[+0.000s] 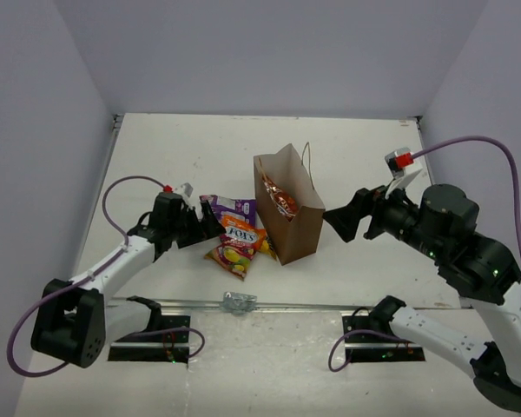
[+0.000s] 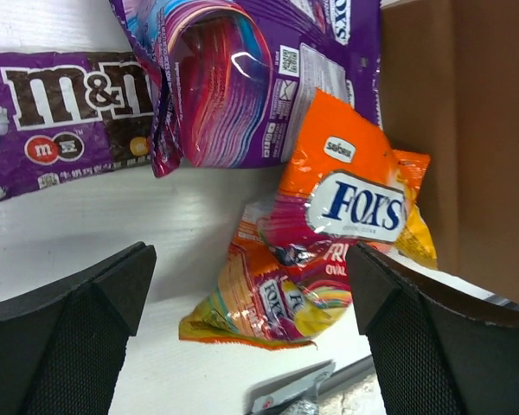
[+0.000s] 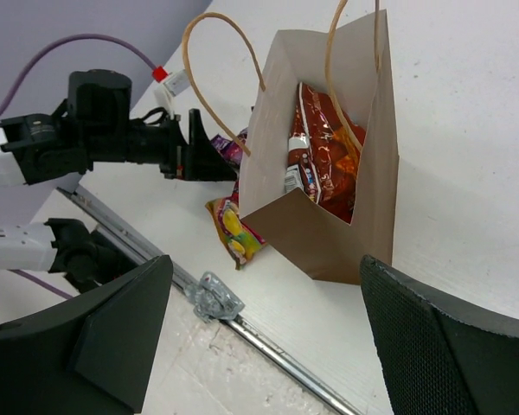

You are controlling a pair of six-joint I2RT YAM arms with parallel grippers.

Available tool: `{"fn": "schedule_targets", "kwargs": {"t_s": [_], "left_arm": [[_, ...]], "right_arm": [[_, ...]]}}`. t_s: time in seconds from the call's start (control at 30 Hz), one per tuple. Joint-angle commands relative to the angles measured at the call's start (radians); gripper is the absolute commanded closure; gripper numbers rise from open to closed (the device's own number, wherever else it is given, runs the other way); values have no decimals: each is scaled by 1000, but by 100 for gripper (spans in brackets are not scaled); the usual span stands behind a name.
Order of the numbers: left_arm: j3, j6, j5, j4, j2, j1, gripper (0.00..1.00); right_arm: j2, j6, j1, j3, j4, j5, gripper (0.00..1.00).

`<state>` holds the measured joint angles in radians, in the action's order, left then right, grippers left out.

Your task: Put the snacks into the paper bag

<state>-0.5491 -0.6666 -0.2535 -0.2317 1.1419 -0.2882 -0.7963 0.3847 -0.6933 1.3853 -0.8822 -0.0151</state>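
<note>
The left end effector (image 1: 207, 228), fingers apart and holding nothing, hovers at 9 o'clock of the snack pile in the top view. The right end effector (image 1: 340, 222), likewise spread, faces the paper bag (image 1: 302, 228) from its 3 o'clock. A red-and-silver bag (image 1: 279, 199) is already inside.

From the left wrist, the FOX'S bag (image 2: 356, 201) lies on the surface (image 2: 112, 216) between the fingers, overlapping a fruit packet (image 2: 264, 298). A purple packet (image 2: 242, 86) is at 12 o'clock. The step in hand looks like picking the top packet: pinch it alone by its crimped edge, so the one beneath does not drag.

From the right wrist, the bag's mouth gapes, with string handles (image 3: 216, 78) arching over it. Lift above the rim, clear of the strings, and release into the free side.
</note>
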Motion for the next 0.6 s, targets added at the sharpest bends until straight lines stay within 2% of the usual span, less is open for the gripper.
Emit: {"fn": "schedule_targets", "kwargs": {"t_s": [0.0, 0.13, 0.23, 0.27, 0.3, 0.33, 0.4, 0.5, 0.57], "left_arm": [[17, 59, -4, 87, 51, -8, 2], [14, 62, -20, 138, 155, -95, 8], [17, 50, -35, 173, 202, -127, 26], [20, 45, -39, 183, 205, -128, 45], [21, 42, -41, 196, 203, -128, 60], [18, 35, -43, 192, 188, -128, 98], [0, 27, -35, 135, 151, -129, 100], [-67, 15, 20, 11, -44, -131, 100], [-177, 24, 48, -116, -118, -132, 100]], "right_arm": [[22, 3, -2, 17, 40, -25, 8], [16, 5, -2, 14, 40, -19, 8], [11, 5, -3, 6, 42, -13, 8], [9, 5, -2, 6, 42, -11, 8], [8, 6, -2, 3, 42, -11, 8], [9, 6, -2, 4, 42, -9, 8], [8, 6, -3, 4, 42, -6, 8], [6, 6, -2, 3, 42, 1, 8], [3, 6, -2, -2, 43, 1, 8]]}}
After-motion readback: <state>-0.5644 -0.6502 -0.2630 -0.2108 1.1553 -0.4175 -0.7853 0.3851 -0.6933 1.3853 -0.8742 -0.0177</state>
